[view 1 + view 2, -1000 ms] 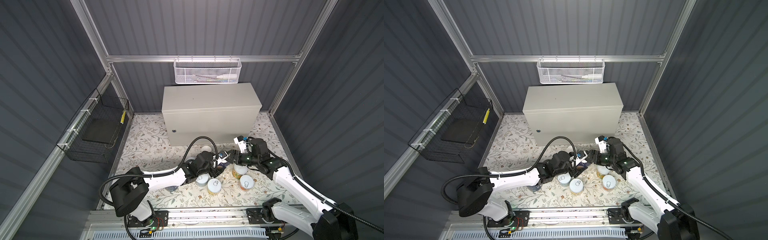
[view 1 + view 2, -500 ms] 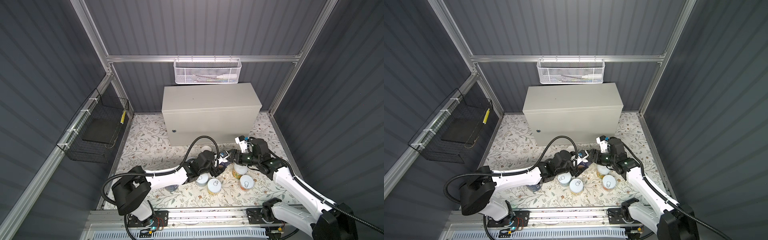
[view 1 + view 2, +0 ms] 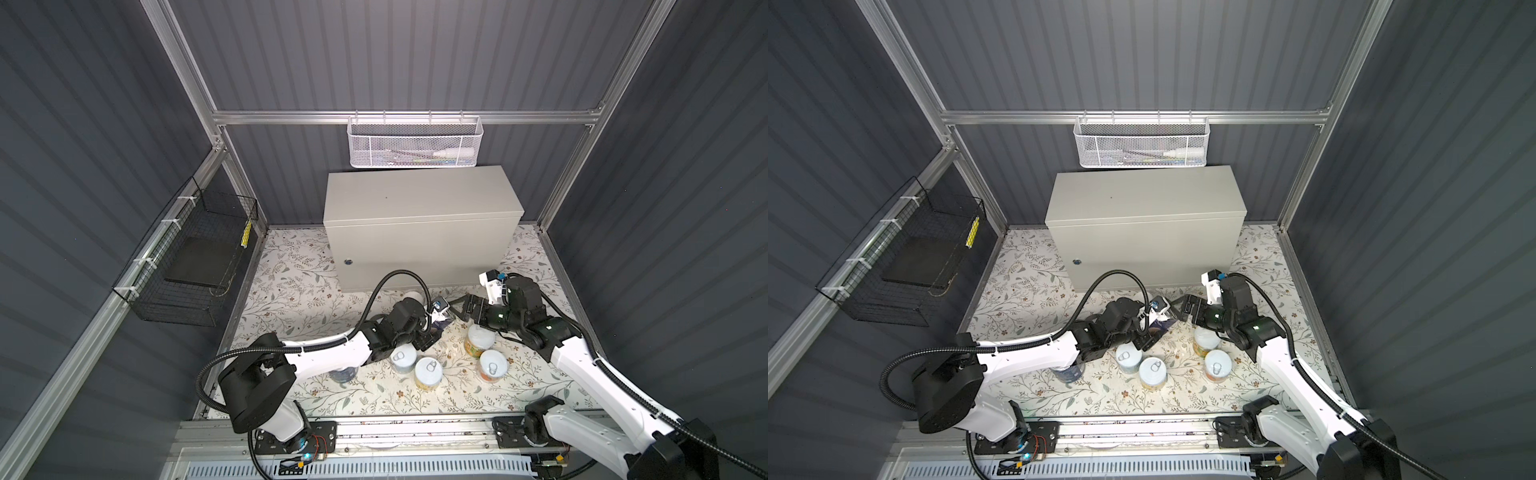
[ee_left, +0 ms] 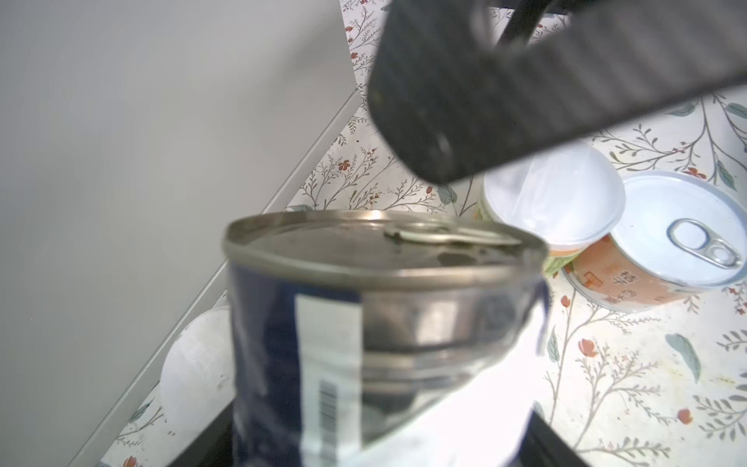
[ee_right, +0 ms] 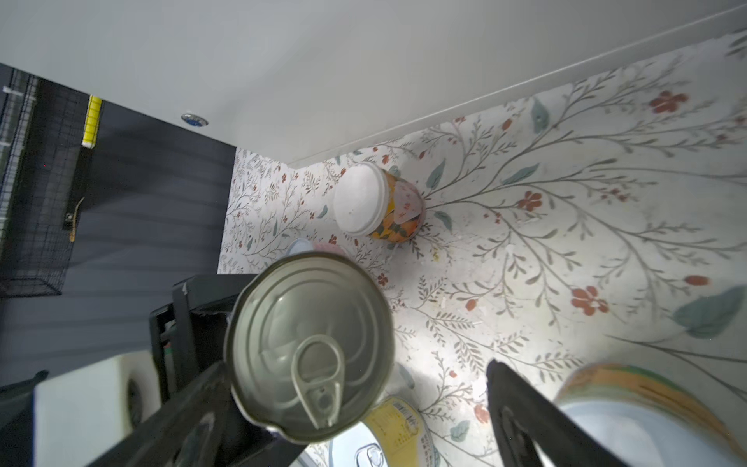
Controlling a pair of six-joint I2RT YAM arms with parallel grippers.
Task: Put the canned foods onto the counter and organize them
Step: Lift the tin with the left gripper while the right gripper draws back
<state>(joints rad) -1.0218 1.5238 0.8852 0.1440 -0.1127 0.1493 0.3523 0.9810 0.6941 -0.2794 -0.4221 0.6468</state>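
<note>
A dark blue can with a silver lid (image 4: 384,323) is held off the floor, my left gripper (image 4: 376,444) shut on its body. In both top views this held can (image 3: 444,322) (image 3: 1160,323) hangs in front of the counter (image 3: 419,199) (image 3: 1142,195). My right gripper (image 5: 355,412) (image 3: 465,309) stands open, its jaws wide apart on either side of the can's lid (image 5: 311,343), which lies nearer one finger (image 5: 182,412). Several white-lidded cans (image 3: 428,372) (image 3: 1152,372) stand on the floral floor below. Another blue can (image 3: 343,374) sits under the left arm.
A floral-labelled can (image 5: 380,202) stands upright near the counter's front. A white mesh basket (image 3: 413,143) hangs on the back wall above the counter. A black wire basket (image 3: 195,257) hangs on the left wall. The counter's top is bare.
My right gripper's jaws have spread wide apart around the blue can's lid. The left gripper still holds the can, and both arms have barely moved.
</note>
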